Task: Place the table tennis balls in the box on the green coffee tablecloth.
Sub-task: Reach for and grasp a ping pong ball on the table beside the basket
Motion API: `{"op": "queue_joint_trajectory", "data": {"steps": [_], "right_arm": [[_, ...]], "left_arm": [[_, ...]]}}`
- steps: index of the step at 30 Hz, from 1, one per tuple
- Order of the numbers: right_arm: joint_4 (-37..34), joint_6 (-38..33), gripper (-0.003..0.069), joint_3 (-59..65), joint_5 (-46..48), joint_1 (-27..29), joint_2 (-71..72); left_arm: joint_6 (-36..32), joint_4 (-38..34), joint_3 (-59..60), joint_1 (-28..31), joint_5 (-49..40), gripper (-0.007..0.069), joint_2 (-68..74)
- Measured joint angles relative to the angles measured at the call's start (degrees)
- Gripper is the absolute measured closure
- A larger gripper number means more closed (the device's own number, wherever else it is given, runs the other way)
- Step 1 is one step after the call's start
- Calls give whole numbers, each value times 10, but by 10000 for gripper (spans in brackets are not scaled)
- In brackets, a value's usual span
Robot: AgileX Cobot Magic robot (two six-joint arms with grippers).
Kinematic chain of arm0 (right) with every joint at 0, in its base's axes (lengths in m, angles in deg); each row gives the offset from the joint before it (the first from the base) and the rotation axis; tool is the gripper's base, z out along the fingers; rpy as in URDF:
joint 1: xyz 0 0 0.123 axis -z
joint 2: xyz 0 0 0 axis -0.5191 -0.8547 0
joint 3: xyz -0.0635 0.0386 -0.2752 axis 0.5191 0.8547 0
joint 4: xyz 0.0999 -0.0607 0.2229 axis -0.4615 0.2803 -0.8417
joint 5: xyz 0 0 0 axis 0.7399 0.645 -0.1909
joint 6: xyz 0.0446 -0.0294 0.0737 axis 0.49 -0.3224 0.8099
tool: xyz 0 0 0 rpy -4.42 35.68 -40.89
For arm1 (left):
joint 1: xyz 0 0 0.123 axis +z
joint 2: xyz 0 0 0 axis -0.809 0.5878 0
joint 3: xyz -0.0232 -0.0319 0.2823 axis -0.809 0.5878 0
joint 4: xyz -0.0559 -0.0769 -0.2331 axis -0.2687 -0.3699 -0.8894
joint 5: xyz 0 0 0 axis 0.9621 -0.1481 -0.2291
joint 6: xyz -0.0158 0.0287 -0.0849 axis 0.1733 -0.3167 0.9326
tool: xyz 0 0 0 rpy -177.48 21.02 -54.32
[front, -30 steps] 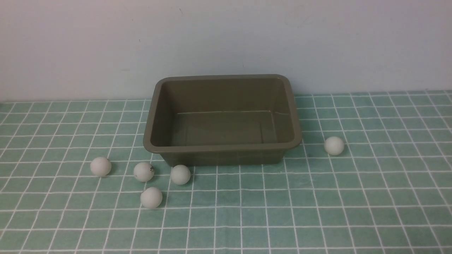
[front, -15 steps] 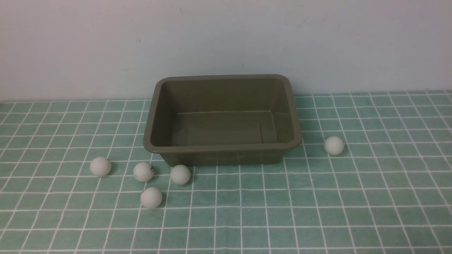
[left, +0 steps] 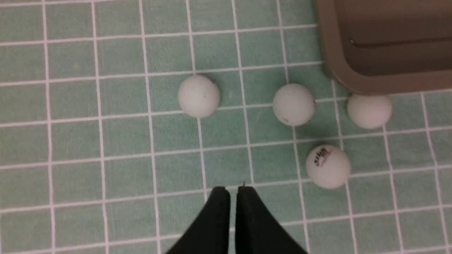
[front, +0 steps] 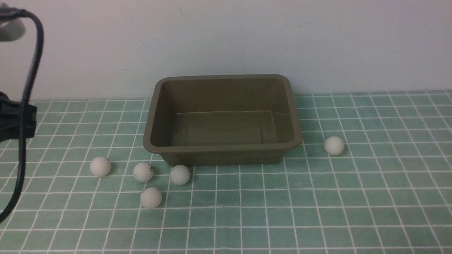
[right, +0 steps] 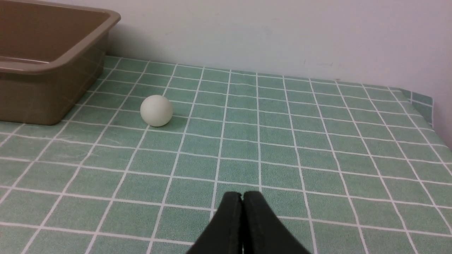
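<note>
Table tennis balls [front: 180, 174] we count as five smooth white spheres rest on the gridded teal tablecloth [front: 317, 211] outside the glossy round-cornered olive box [front: 222, 150], four off its near-left corner, one to its right, with our left end effector [left: 233, 188] and right end effector [right: 242, 194] both pressed together.

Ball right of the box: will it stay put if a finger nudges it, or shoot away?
Probably rolls at the slightest nudge: the ball is a smooth sphere lying free on flat cloth, apart from the box. It looks small and light, so an off-centre pinch may squirt it out. Closing evenly across its middle seems safest.
</note>
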Motion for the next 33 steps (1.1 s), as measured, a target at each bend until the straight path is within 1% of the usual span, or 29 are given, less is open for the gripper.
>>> {"op": "queue_joint_trajectory", "data": {"steps": [2, 5, 7, 11, 15, 17, 19, 21, 24, 28, 33], "right_arm": [[0, 0, 669, 0, 0, 0, 0], [0, 0, 669, 0, 0, 0, 0], [0, 0, 669, 0, 0, 0, 0], [0, 0, 669, 0, 0, 0, 0], [0, 0, 669, 0, 0, 0, 0], [0, 0, 669, 0, 0, 0, 0], [0, 0, 669, 0, 0, 0, 0], [0, 0, 669, 0, 0, 0, 0], [0, 0, 669, 0, 0, 0, 0], [0, 0, 669, 0, 0, 0, 0], [0, 0, 669, 0, 0, 0, 0]], "left_arm": [[-3, 0, 0, 0, 39, 606, 39], [-13, 0, -1, 0, 64, 584, 76], [-21, 0, -1, 0, 78, 556, 102], [-47, -4, -18, -5, 89, 425, 158], [-66, -8, -52, -27, 90, 244, 192], [-71, -9, -73, -47, 92, 169, 214], [-72, -4, -93, -59, 98, 111, 233], [-70, 11, -115, -66, 99, 69, 260], [-54, 33, -133, -68, 98, 59, 284], [-25, 82, -148, -68, 91, 59, 315], [-12, 99, -149, -68, 85, 59, 339]]}}
